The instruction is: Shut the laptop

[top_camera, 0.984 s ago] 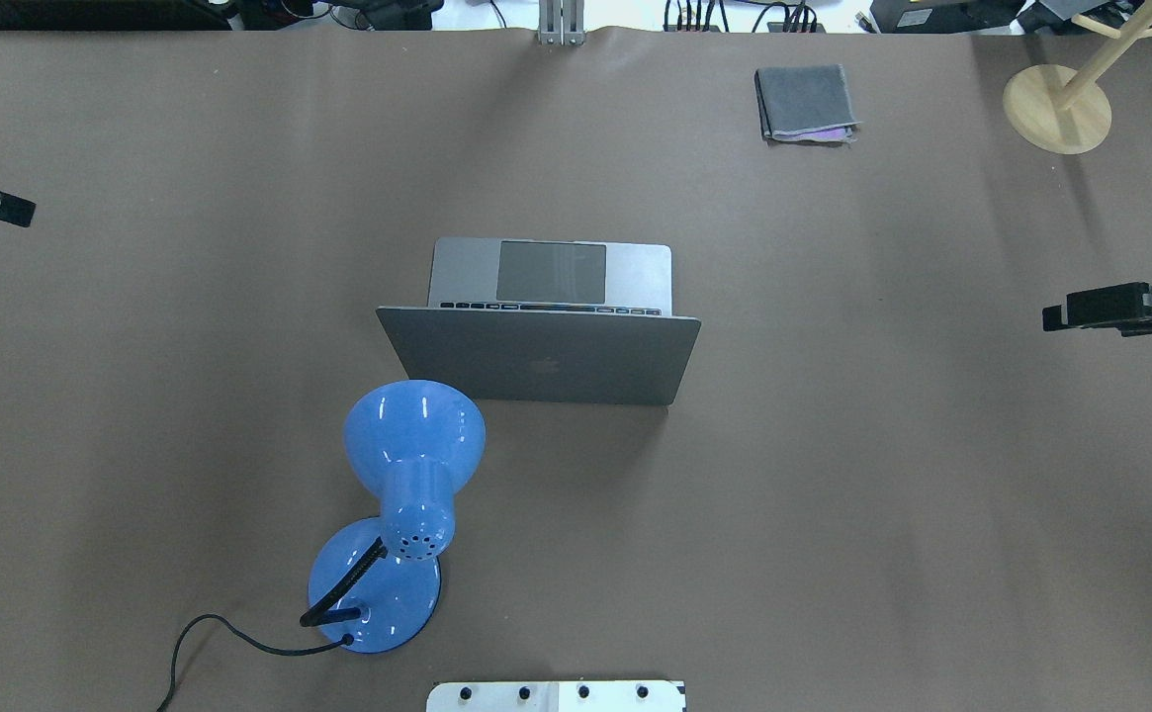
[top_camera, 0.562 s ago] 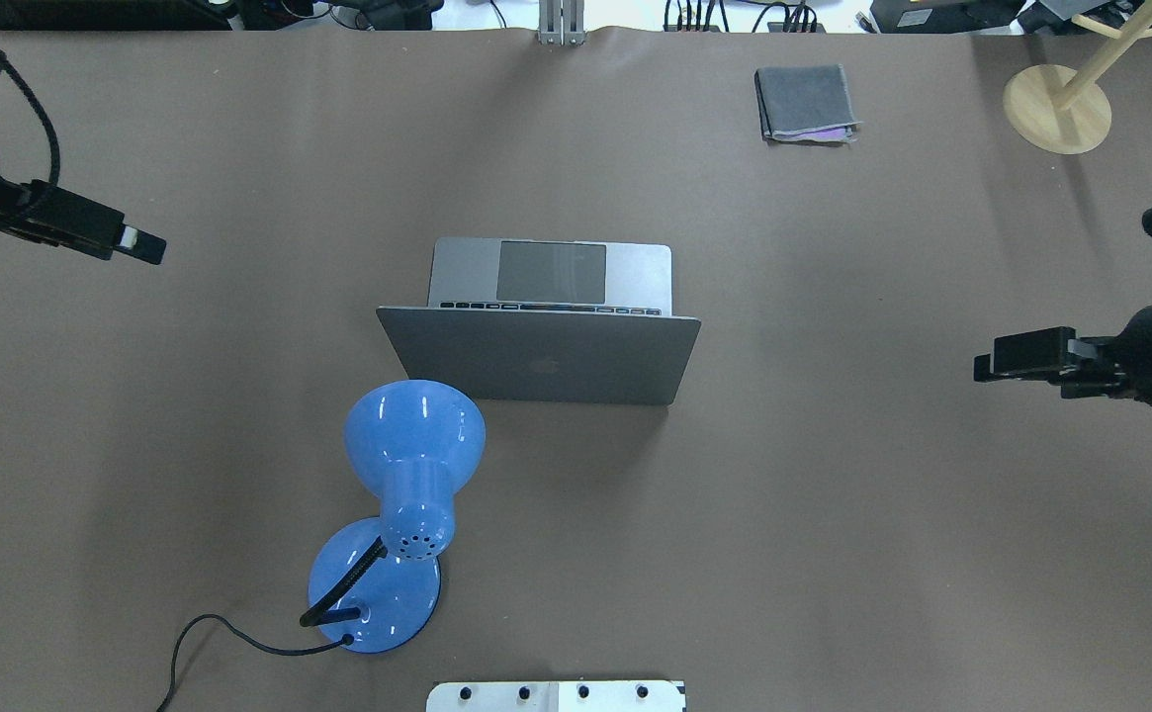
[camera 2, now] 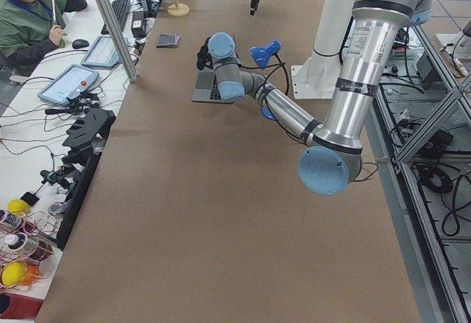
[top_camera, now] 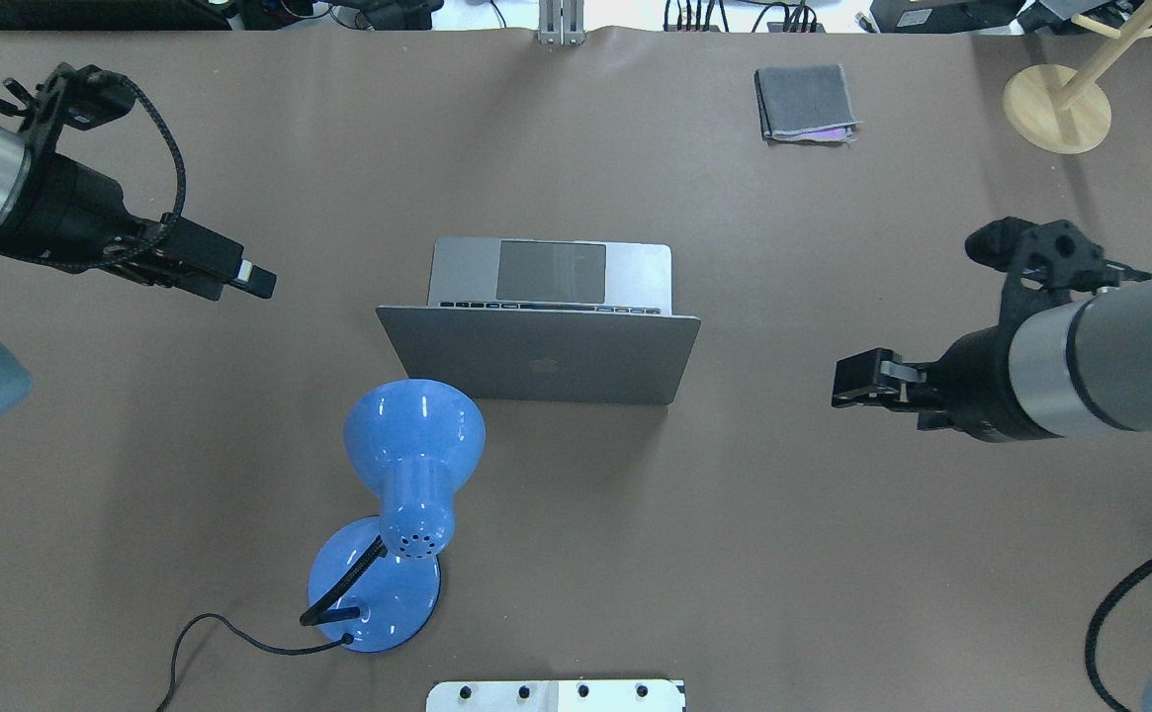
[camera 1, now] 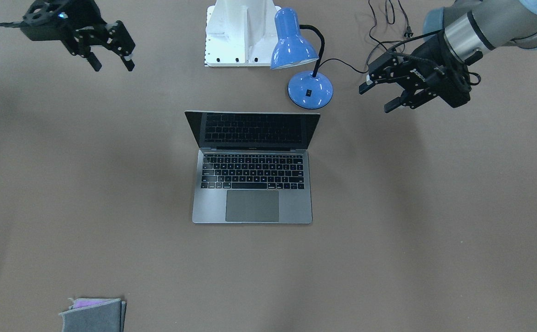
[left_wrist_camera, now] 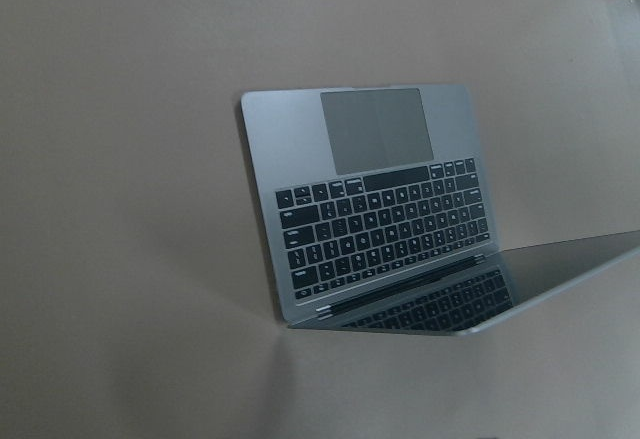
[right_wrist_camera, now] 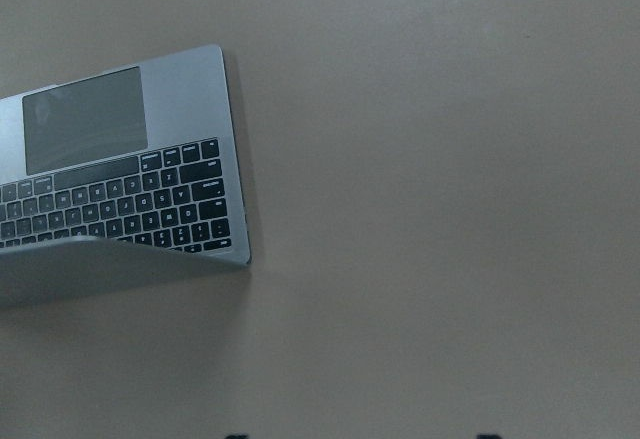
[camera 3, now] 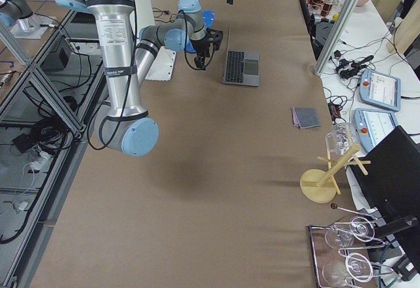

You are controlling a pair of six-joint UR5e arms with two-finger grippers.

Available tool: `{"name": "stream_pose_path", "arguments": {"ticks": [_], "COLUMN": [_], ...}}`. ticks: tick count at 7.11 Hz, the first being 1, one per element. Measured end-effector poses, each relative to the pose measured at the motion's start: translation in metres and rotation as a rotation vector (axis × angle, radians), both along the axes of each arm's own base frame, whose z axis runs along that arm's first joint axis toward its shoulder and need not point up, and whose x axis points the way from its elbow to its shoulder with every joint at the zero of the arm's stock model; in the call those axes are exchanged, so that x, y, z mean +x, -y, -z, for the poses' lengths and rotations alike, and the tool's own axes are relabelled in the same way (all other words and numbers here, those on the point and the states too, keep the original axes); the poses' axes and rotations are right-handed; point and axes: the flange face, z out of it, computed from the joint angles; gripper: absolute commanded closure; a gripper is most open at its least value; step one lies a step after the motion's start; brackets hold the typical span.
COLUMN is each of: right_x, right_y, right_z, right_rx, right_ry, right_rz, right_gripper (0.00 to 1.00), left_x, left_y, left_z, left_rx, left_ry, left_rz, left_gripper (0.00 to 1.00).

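The laptop (camera 1: 252, 171) sits near the middle of the table (top_camera: 833, 554) with its lid raised, not yet shut. The back of the lid faces the robot, and the keyboard and trackpad lie flat on the far side. The screen is dark.

The left claw (camera 1: 375, 99) hangs above the table on the robot's left of the laptop, well apart from it, with its two fingers spread and nothing between them. The right claw (camera 1: 114, 67) hangs on the other side, also well apart from the laptop, fingers spread and empty. Neither claw touches the lid or the base. The left wrist camera looks down on the keyboard and the tilted screen, and the right wrist camera catches much of the laptop.

A blue desk lamp (top_camera: 412, 425) stands between the robot and the laptop. Its shade is just beside the lid's corner on the robot's left, and its black cord trails off toward the table edge. A small grey pouch (top_camera: 805, 102) lies at the far side of the table, with a wooden stand (top_camera: 1057, 107) further along that side
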Motion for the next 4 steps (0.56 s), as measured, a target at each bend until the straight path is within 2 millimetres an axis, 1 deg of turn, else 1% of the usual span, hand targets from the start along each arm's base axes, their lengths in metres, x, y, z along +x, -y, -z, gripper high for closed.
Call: {"name": "stream_pose_path", "arguments": {"ticks": [1,2,4], "right_x": [-0.015,-0.026,-0.051], "right_y": [-0.006,-0.009,-0.003], "right_z": [0.015,0.023,0.039], "right_rx": [-0.006,-0.006,0.004], "right_ry": [-0.005,-0.006,0.001], "right_rz": [0.008,0.016,0.014], "right_gripper": [1.0,1.0,1.0], "left_x": [0.007,0.016,0.043], "left_y": [-0.003,-0.007,-0.016], "left_z": [0.002,0.005,0.017], "left_rx": [-0.012,-0.023,-0.068], "left_ry": [0.0,0.001,-0.004], "left_rz": [-0.007,-0.008,-0.014], "left_gripper": [1.0,1.0,1.0]}}
